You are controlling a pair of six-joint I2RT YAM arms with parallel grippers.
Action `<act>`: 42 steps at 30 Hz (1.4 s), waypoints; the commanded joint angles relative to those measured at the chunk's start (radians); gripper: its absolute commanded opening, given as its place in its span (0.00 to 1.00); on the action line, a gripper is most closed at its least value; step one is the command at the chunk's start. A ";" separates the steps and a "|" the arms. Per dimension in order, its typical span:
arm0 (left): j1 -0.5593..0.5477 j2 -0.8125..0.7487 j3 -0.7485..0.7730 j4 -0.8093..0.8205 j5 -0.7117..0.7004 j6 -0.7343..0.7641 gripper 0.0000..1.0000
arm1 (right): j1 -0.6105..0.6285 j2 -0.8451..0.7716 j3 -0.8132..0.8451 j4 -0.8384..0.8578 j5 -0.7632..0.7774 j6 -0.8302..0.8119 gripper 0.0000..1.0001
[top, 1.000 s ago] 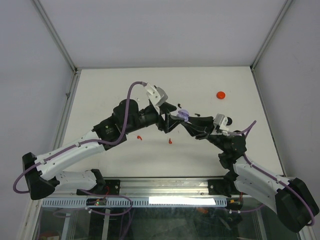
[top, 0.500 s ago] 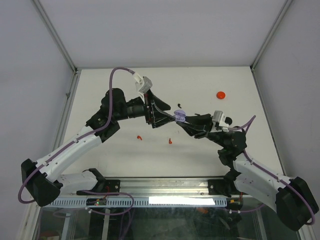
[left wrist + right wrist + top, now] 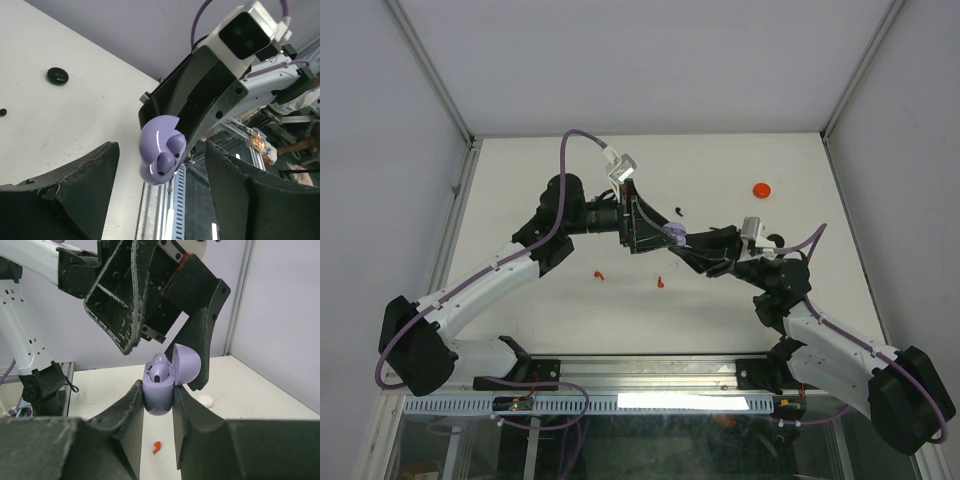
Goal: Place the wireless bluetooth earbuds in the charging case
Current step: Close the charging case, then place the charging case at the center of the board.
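Right tool [image 3: 157, 390] is clenched on the lilac charging case [image 3: 159, 399]; its two dark fingers press the case's lower body from either side and hold it upright in the air above the counter [image 3: 540, 180]; the case's lid [image 3: 186, 365] is hinged open and stands up to one side; one lilac earbud [image 3: 159, 374] sits in the case's well, its rounded head showing above the rim; whether a second bud lies beside it cannot be told.

Left tool [image 3: 642, 226] is released and grasps nothing; seen from above, it reaches in from the left and meets the right tool near the middle of the counter; in its own wrist view its two black fingers [image 3: 80, 190] are spread wide, one on each side of the open case and apart from it.

On the counter, nearer the arm bases, lies a tiny comma-shaped red earbud [image 3: 662, 282]; a second red earbud [image 3: 599, 273] lies to its left, apart from it.

A round red case [image 3: 761, 189] rests toward the far right of the counter, well away from both tools; a round black case [image 3: 57, 76] lies on the counter beyond the left tool, with a black speck near it too small to name; a small white oval piece [image 3: 205, 401] lies on the counter just past the right tool's fingers.
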 commanded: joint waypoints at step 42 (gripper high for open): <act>0.135 -0.251 -0.024 -0.490 -0.768 0.340 0.99 | -0.032 -0.168 0.135 -1.072 0.487 0.217 0.00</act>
